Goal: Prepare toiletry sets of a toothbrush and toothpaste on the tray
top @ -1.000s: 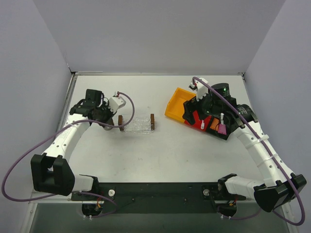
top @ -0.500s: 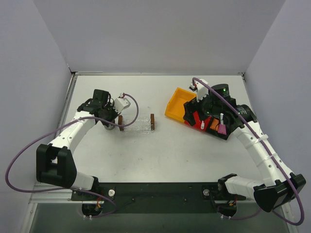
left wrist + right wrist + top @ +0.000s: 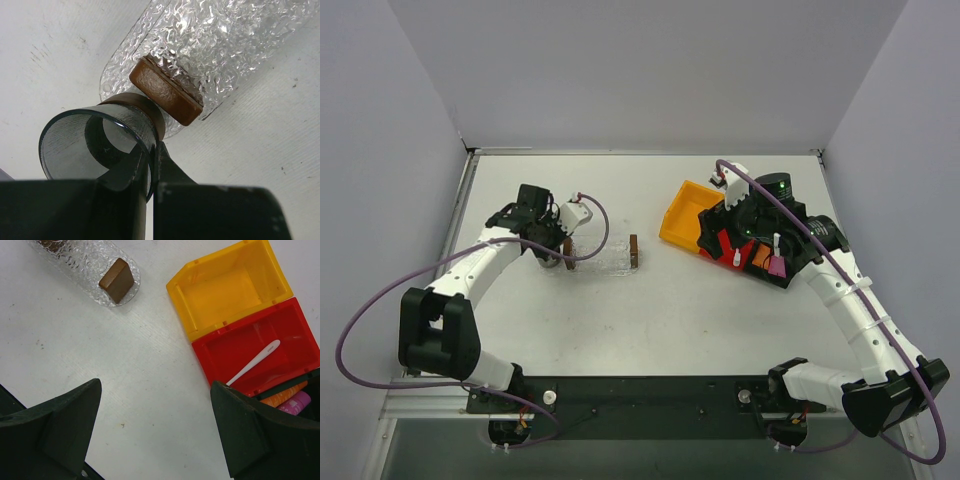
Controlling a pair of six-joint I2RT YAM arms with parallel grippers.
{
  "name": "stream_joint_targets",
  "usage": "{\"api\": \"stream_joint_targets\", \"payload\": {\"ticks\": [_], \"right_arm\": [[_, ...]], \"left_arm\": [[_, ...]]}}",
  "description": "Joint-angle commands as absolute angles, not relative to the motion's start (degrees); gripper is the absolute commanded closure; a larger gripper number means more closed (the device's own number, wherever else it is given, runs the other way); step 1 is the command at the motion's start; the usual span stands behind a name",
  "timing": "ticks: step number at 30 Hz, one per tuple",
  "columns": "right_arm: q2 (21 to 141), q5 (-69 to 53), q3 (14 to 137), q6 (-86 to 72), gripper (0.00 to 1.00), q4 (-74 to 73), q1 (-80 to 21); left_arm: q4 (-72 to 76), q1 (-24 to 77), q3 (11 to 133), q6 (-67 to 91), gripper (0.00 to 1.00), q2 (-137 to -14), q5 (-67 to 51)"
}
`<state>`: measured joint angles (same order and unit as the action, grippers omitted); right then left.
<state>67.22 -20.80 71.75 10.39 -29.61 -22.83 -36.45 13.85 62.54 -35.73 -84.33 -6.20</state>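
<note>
Left tool (image 3: 151,160) clenched on dark cup (image 3: 131,116) wall; right tool (image 3: 156,426) spread wide.
I see the tray (image 3: 210,45) just beside that cup; toothbrush (image 3: 254,361) in the red bin (image 3: 235,342), counter's (image 3: 650,310) 2 o'clock.

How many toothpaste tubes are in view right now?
2: an orange tube and a pink tube lie side by side next to the red bin, both partly covered. More may be hidden there.

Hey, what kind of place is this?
Probably a robotics lab test cell: a left arm and right arm bolted to a white table, plain grey walls around it, and staged props like a yellow bin and clear tray.
</note>
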Motion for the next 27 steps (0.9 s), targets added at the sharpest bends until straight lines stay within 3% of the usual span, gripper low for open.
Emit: {"api": "stream_joint_targets", "payload": {"ticks": [1,27], "right_arm": [[66.18,-20.66,71.19,10.37,0.15,-29.79,-22.32],[65.92,-21.01,70.84,10.28,0.15,-29.71,-21.97]], "left_arm": [[-31.73,14.24,63.11,-35.86,1.00,-83.93,-5.36],[-30.94,15.12,61.52,-36.30,1.00,-85.25,-3.25]]}}
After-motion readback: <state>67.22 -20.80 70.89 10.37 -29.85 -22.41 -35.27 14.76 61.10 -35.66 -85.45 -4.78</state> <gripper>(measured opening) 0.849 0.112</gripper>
